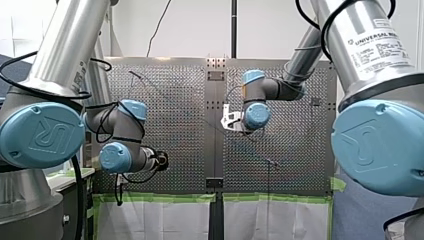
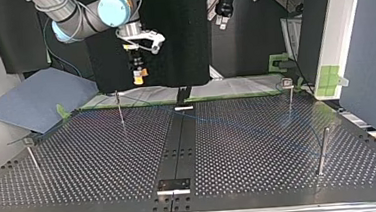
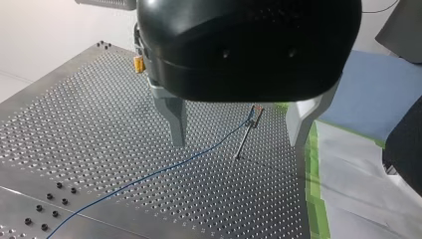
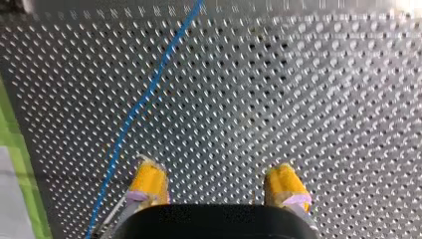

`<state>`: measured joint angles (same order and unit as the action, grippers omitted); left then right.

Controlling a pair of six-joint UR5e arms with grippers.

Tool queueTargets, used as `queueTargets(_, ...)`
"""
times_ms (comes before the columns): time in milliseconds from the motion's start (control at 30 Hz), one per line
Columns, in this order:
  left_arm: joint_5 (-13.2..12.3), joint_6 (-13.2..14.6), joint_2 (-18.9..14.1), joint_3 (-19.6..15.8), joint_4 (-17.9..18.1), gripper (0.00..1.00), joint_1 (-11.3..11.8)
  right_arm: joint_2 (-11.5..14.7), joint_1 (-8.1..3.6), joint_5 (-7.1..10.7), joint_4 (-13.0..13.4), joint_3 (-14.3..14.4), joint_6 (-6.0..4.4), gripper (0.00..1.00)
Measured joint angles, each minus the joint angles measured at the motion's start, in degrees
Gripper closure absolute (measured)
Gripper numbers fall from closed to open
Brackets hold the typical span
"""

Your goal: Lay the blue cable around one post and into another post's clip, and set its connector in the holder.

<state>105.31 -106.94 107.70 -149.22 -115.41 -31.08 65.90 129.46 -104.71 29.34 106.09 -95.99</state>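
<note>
Treat the routing as well along. In the left wrist view, the blue cable (image 3: 149,175) lies slack on the perforated table (image 3: 89,109) and rises to the clip (image 3: 255,113) atop a thin post (image 3: 245,137). You cannot confirm from here that it is seated in that clip. In the top view the cable appears to run on across the table toward another post (image 2: 324,149) at the right and bend around it. The connector and its holder cannot be picked out, so count that step as open. The left gripper (image 3: 238,142) hangs above the table, fingers spread and empty, with the clipped post ahead between them. The right gripper (image 4: 216,181) is likewise spread and empty. The cable passes just beside one of its yellow pads (image 4: 148,181).
</note>
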Motion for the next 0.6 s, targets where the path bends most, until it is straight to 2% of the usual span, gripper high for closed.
queueTargets(67,0.0,-0.1,0.0,0.0,0.0,0.00,0.0,0.0,0.85,-0.67,0.5,0.6,-0.34,0.00)
queueTargets(200,0.1,0.0,0.0,0.0,0.0,0.00,0.0,0.0,2.70,-1.96,2.0,2.2,-1.71,0.00)
queueTargets(300,0.2,0.2,0.0,0.0,0.0,0.00,0.1,0.0,4.02,-1.42,3.2,3.6,-2.93,0.00)
queueTargets(367,0.2,0.5,0.0,0.1,0.0,0.00,0.1,-0.1,4.52,-0.74,4.1,4.4,-3.29,0.00)
queueTargets(467,0.3,0.6,0.0,0.5,0.0,0.00,0.1,-0.1,4.13,0.64,5.5,5.9,-3.21,0.00)
queueTargets(600,0.3,0.4,0.0,0.9,0.0,0.00,0.1,-0.2,2.37,2.75,7.7,8.0,-2.29,0.00)
